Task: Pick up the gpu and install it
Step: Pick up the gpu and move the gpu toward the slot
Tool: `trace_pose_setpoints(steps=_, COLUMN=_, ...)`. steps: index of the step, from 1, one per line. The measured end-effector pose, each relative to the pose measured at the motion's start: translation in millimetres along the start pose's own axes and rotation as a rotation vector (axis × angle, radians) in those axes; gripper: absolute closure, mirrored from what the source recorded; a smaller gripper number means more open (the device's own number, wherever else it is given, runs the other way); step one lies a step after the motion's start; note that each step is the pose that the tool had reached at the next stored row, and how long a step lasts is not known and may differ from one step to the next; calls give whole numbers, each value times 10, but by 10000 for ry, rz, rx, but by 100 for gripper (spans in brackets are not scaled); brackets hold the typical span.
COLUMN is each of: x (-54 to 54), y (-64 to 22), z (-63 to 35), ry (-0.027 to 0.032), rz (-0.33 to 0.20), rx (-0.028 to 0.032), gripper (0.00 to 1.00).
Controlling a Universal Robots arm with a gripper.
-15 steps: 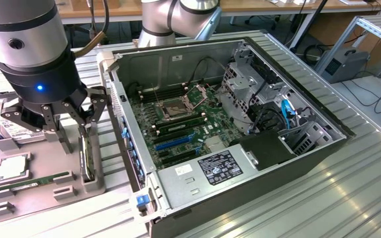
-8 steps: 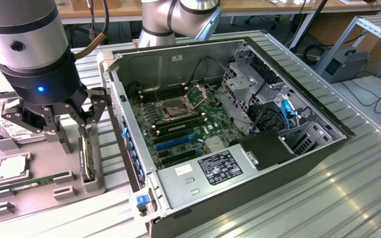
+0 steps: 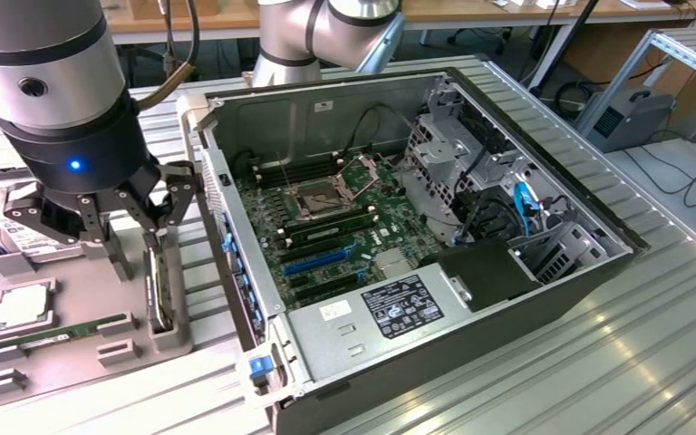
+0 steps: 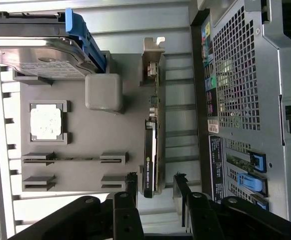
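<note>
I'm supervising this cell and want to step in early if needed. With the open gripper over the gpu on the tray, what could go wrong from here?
1. The gripper hangs open over one end of the gpu, not its middle. Gripped there, the thin card might tilt or slip.
2. The gpu stands on edge close beside the computer case, so a finger or the lifted card could catch the case's wall.
</note>
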State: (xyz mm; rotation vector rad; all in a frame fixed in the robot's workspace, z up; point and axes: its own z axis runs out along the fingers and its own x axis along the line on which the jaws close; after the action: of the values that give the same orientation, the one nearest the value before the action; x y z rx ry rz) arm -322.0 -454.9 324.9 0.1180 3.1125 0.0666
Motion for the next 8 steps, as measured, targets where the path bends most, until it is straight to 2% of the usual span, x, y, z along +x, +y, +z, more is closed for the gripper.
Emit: trace_pose_setpoints(steps=8, x=0, y=-1, z=18, ry=0, rz=0, rx=0, gripper=58)
